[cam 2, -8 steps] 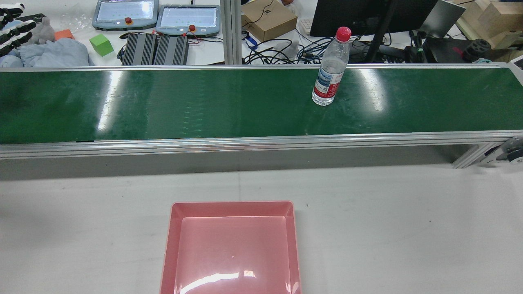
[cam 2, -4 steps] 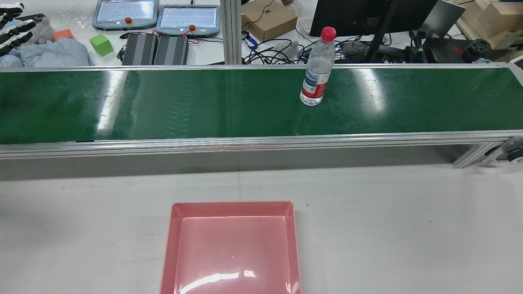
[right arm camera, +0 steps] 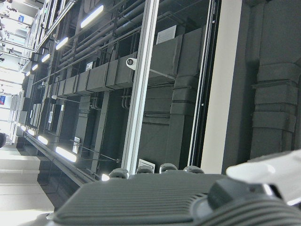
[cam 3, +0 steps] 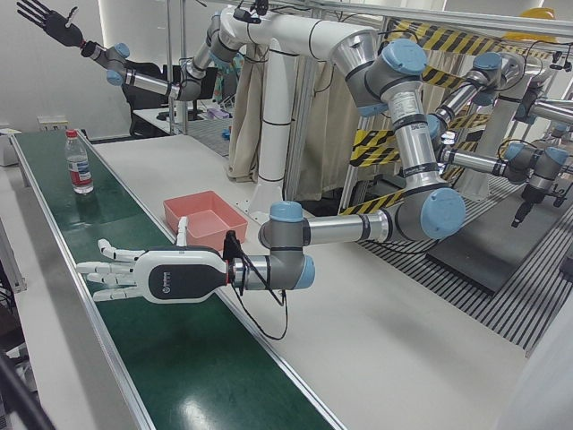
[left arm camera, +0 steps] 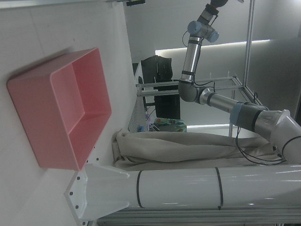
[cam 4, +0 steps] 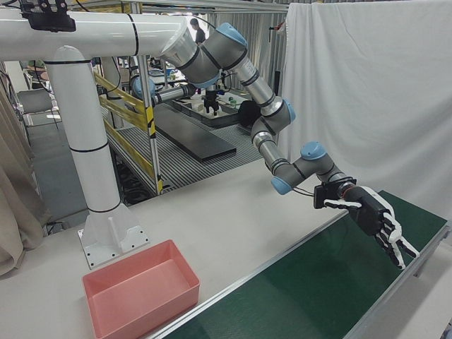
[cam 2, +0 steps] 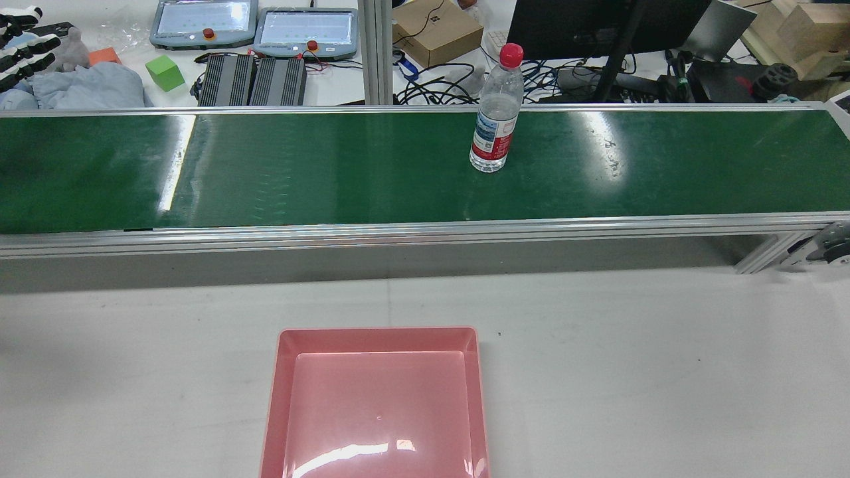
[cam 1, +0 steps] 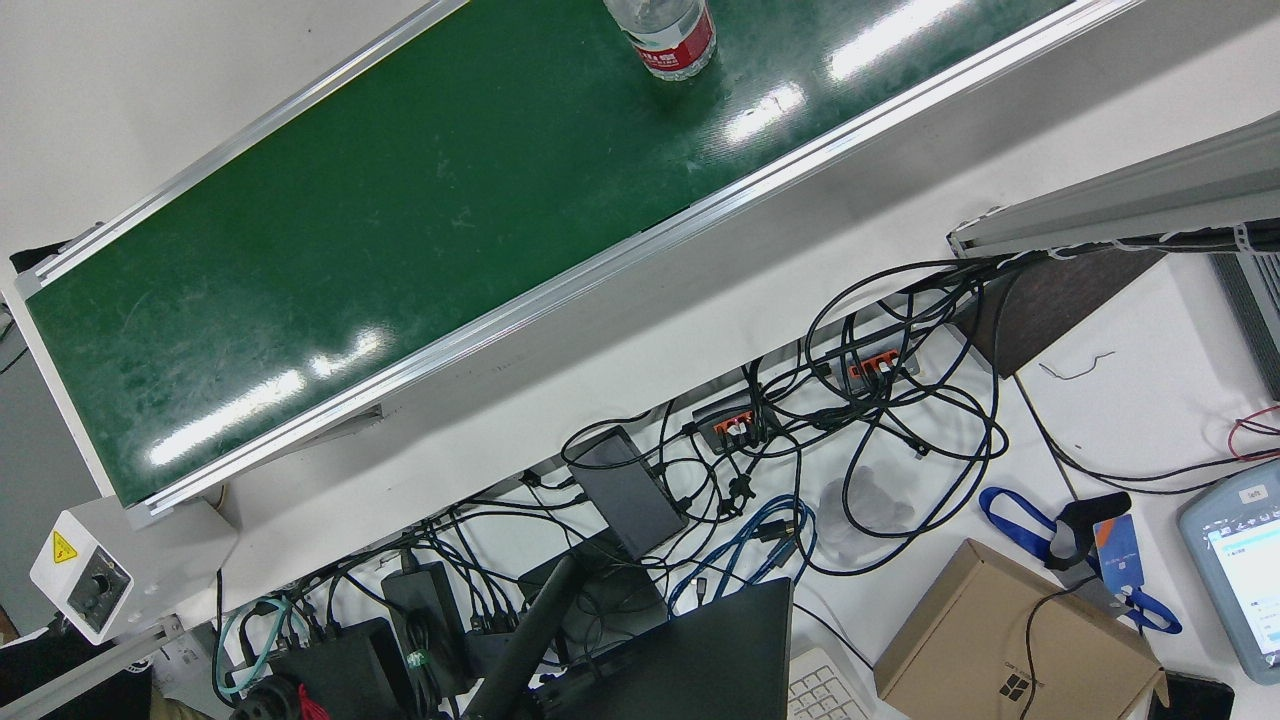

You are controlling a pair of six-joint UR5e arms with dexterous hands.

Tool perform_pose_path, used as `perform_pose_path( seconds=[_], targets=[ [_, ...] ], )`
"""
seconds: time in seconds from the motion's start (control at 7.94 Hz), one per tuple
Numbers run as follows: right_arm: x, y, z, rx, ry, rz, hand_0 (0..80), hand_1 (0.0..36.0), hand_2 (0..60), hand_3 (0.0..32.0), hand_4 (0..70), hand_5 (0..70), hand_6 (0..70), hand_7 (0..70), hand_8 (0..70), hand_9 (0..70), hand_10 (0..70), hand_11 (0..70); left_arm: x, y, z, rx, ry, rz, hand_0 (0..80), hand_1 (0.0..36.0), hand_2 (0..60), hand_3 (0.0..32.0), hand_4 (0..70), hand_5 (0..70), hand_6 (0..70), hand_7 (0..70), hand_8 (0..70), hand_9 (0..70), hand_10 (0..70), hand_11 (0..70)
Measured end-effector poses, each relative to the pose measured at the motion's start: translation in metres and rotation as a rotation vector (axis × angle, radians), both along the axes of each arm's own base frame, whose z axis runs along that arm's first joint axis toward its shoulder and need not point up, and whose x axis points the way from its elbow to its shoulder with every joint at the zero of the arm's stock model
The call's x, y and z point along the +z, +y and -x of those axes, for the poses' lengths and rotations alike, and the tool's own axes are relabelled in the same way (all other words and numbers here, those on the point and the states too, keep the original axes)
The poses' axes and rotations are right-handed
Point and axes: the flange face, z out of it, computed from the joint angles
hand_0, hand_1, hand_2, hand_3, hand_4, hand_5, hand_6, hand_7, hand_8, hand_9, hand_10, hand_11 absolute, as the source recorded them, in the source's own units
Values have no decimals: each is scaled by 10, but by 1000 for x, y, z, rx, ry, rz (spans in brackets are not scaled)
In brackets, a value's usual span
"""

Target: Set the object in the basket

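A: Starting with the front view, showing what?

B: Showing a clear water bottle with a red label, cropped by the top edge, standing on the green conveyor belt.

A: Moving on to the rear view?

B: Showing the water bottle standing upright on the far half of the conveyor belt, a little right of centre, red cap on. Showing the pink basket sitting on the white desk at the near edge, well apart from the bottle. Catching the left hand in the top left corner, partly cropped, fingers apart.

A: Turning to the left-front view?

B: Showing the left hand hovering flat over the belt, fingers stretching apart, gripping nothing. Placing the water bottle far down the belt, well apart from that hand, and the pink basket on the desk beside the belt. Showing the right hand raised in the far corner, fingers spreading wide, holding nothing.

A: Going to the right-front view?

B: Showing the left hand above the belt near its end, fingers apart, pointing level and outward, holding nothing. Placing the pink basket on the desk at lower left, well apart.

A: Finishing with the hand views?

B: Lying sideways in the left hand view, showing the pink basket on the desk near a white pedestal. Looking up at ceiling ducts in the right hand view.
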Motion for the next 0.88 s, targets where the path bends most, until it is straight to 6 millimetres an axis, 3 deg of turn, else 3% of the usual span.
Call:
perform_pose_path(
  seconds=[0.5, 0.63, 0.76, 0.88],
  targets=[
    [0, 0, 0, 0, 0, 0, 0, 0, 0, 0, 0, 0, 0, 0, 0, 0, 0, 0, 0, 0, 0, 0, 0, 0, 563, 51, 0, 68, 82, 316, 46, 32, 118, 113, 38, 66],
    [0, 0, 0, 0, 0, 1, 0, 0, 0, 0, 0, 0, 0, 0, 0, 0, 0, 0, 0, 0, 0, 0, 0, 0, 569, 60, 0, 76, 52, 311, 33, 26, 97, 100, 30, 57],
    [0, 0, 0, 0, 0, 1, 0, 0, 0, 0, 0, 0, 0, 0, 0, 0, 0, 0, 0, 0, 0, -1, 0, -1, 626, 156, 0, 70, 45, 326, 42, 33, 103, 105, 38, 77],
    [0, 0, 0, 0, 0, 0, 0, 0, 0, 0, 0, 0, 0, 0, 0, 0, 0, 0, 0, 0, 0, -1, -1, 0, 609, 125, 0, 74, 44, 318, 39, 31, 100, 101, 35, 71]
  ],
)
